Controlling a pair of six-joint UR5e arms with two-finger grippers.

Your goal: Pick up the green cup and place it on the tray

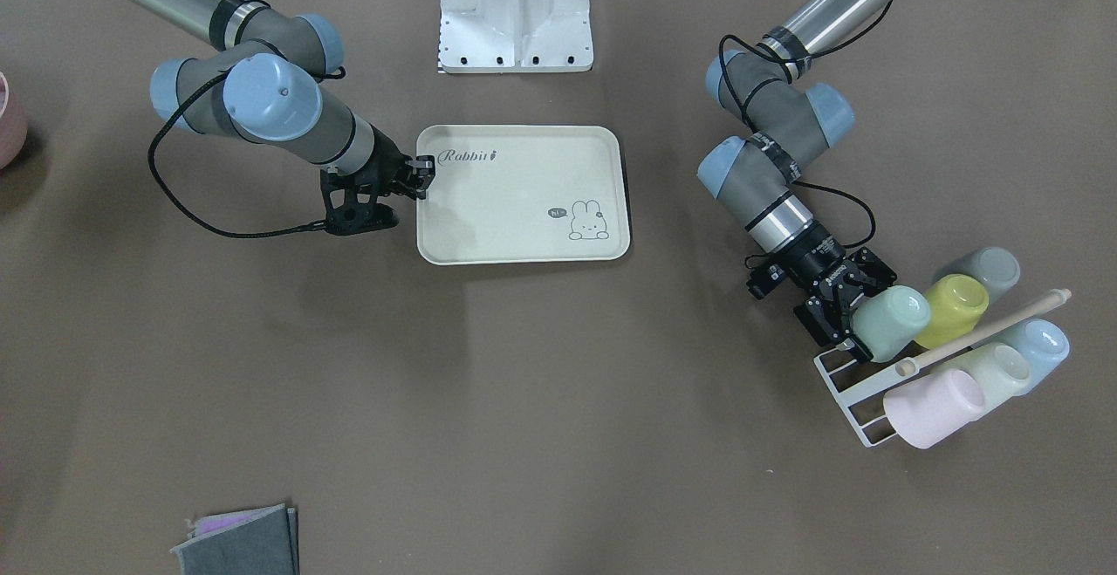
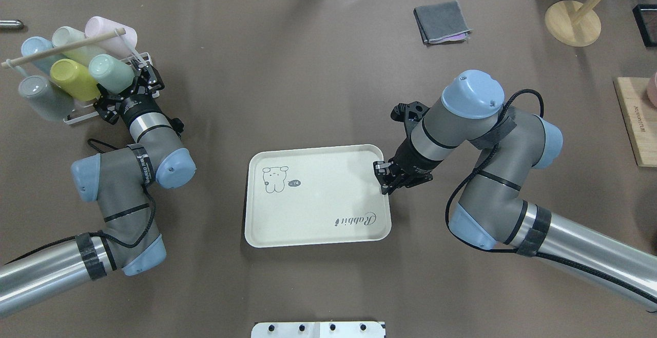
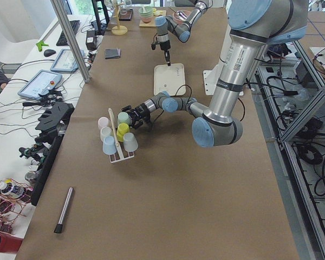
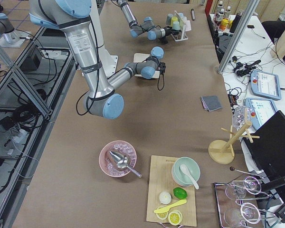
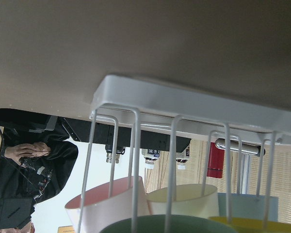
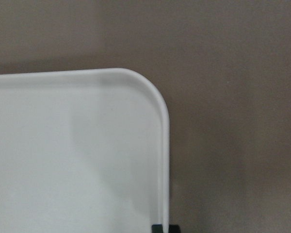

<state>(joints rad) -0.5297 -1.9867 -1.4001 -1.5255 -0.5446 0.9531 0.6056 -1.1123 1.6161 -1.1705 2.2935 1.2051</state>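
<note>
The green cup [image 1: 892, 320] stands upside down at the near end of a white wire rack [image 1: 842, 387]; it also shows in the overhead view [image 2: 110, 73] and as a rim at the bottom of the left wrist view [image 5: 155, 224]. My left gripper [image 1: 866, 313] is open, its fingers on either side of the cup's end [image 2: 123, 87]. The cream tray [image 1: 524, 208] with "Rabbit" script and a bunny is held up over the table's middle [image 2: 318, 210]. My right gripper [image 2: 385, 178] is shut on the tray's rim near a corner [image 6: 163, 145].
The rack also holds a yellow-green cup [image 1: 957, 306], grey cup [image 1: 990, 268], blue cup [image 1: 1043, 344], pale whitish cup [image 1: 999, 370] and pink cup [image 1: 934, 407], with a wooden rod [image 1: 986, 331] across them. A folded grey cloth [image 2: 441, 21] and wooden stand [image 2: 572, 22] sit far off.
</note>
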